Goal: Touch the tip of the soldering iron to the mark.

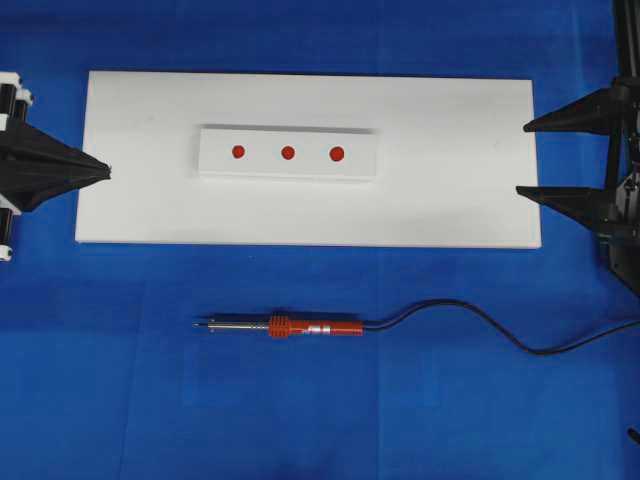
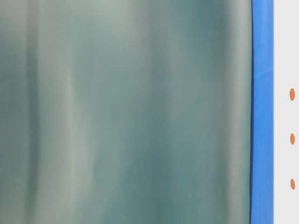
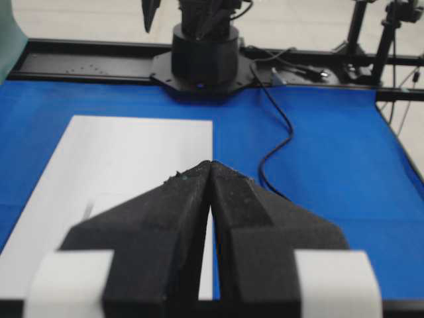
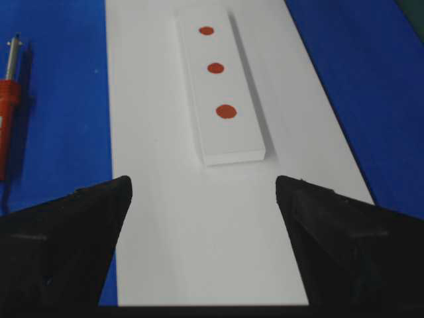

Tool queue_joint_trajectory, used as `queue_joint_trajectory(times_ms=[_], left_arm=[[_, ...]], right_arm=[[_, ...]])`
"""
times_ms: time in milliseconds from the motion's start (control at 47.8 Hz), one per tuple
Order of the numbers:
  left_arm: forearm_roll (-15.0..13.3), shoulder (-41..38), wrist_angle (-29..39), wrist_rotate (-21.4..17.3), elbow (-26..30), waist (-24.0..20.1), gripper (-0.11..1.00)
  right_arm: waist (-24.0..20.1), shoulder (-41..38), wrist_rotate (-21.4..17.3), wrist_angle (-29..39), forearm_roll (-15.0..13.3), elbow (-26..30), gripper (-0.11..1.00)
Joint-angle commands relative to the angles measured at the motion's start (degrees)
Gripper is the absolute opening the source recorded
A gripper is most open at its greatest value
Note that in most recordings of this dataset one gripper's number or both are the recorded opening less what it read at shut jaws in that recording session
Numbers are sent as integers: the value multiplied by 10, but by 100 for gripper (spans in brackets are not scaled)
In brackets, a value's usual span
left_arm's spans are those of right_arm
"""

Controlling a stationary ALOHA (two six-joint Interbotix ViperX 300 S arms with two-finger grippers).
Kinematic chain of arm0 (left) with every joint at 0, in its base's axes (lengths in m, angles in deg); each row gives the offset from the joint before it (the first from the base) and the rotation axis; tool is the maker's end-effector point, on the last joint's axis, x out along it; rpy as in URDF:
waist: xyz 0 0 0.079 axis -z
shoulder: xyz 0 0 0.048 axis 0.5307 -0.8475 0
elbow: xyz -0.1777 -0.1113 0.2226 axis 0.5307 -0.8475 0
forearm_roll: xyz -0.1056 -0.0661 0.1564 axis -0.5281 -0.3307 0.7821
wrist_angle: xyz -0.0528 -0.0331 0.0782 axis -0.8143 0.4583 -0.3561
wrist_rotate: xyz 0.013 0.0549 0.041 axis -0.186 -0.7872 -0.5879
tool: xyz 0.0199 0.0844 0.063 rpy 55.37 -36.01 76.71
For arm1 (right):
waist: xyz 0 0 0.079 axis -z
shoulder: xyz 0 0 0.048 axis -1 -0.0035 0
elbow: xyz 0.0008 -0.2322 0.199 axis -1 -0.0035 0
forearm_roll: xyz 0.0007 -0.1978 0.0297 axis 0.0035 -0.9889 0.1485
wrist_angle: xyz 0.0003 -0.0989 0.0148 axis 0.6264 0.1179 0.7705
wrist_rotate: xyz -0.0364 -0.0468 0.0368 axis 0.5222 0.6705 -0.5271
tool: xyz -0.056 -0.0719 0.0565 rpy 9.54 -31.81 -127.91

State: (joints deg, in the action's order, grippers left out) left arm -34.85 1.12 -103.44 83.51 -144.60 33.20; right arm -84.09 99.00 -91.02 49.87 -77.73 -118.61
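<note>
The soldering iron [image 1: 300, 327] lies flat on the blue cloth in front of the white board, tip pointing left, with nothing holding it. Its red handle [image 4: 6, 112] shows at the left edge of the right wrist view. The mark [image 1: 238, 152] is the left end dot of three on a white strip [image 1: 288, 172]; it is the farthest dot [image 4: 206, 30] in the right wrist view. My left gripper [image 1: 108, 172] rests shut at the board's left edge, holding nothing. My right gripper [image 1: 522, 158] stands open at the board's right edge, facing the strip.
The white board [image 1: 450, 200] lies on blue cloth and carries the strip. The iron's black cord [image 1: 450, 310] curves off to the right edge. The table-level view is mostly filled by a blurred green surface [image 2: 126, 112], with three red dots at its right edge.
</note>
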Motion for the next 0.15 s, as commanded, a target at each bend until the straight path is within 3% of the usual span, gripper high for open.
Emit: queue_joint_trajectory(times_ms=[0, 125], left_arm=[[1, -4, -4, -1, 5, 1, 0], [1, -4, -5, -1, 5, 1, 0]], right_arm=[[-1, -6, -1, -5, 0, 6, 80], [-1, -6, -1, -4, 1, 6, 80]])
